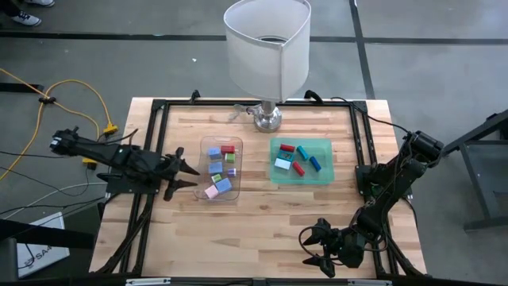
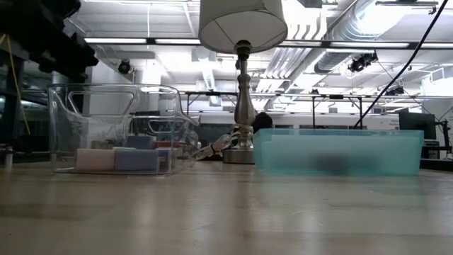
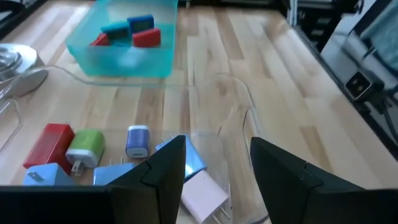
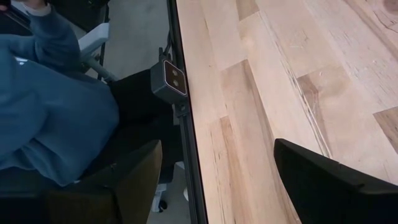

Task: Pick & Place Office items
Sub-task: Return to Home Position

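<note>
Wooden table point(image 1: 262, 214) with a black frame, in an open workshop with ceiling ducts and strip lights. A lamp point(image 1: 267, 44) with a white shade stands at the far centre of the table.

Containers:
- A clear bin point(image 2: 106, 117) stands left of centre.
- A green tray point(image 1: 317, 176) stands right of centre, well apart from the bin.

Office items point(image 1: 216, 168):
- One group lies inside the clear bin. It includes a red adapter point(image 3: 48, 144), a green adapter point(image 3: 85, 148), several blue pieces and a pink piece point(image 1: 212, 191) at the near end.
- A second group lies inside the green tray: red blocks, a blue block point(image 1: 314, 164), a teal block and a pale blue block point(image 1: 282, 164).
- No item lies loose on the table.

Left gripper point(image 1: 190, 175): positioned just beside the left wall of the clear bin and pointing right toward it. Fingers are partly open. Nothing is held between them.

Right gripper point(image 1: 308, 248): positioned near the near right edge of the table, pointing left, well apart from both containers. Fingers are spread wide and hold nothing.

Beyond the near table edge, the right wrist view shows a person in a blue garment point(image 4: 43, 93).
</note>
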Available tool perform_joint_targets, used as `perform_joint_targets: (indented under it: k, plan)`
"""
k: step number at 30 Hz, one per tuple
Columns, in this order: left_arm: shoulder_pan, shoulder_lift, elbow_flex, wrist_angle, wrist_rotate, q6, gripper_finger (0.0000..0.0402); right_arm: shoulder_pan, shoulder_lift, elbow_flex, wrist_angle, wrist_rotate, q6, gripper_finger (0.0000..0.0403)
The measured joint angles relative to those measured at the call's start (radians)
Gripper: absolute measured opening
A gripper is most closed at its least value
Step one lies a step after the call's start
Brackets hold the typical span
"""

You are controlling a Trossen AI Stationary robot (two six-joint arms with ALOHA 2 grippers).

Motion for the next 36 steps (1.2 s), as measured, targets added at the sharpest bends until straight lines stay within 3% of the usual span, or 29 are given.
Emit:
perform_joint_targets:
  k: [12, 21, 36]
  plan:
    - [0.000, -0.195, -0.169, 0.075, -0.003, 0.019, 0.0173, 0.000, 0.000, 0.000, 0.000, 0.000, 0.000, 0.0298]
    - [0.000, -0.258, -0.208, 0.091, -0.003, 0.034, 0.0173, 0.000, 0.000, 0.000, 0.000, 0.000, 0.000, 0.0298]
    - [0.000, -0.297, -0.366, 0.420, 0.008, 0.087, 0.0173, 0.000, 0.000, 0.000, 0.000, 0.000, 0.000, 0.0298]
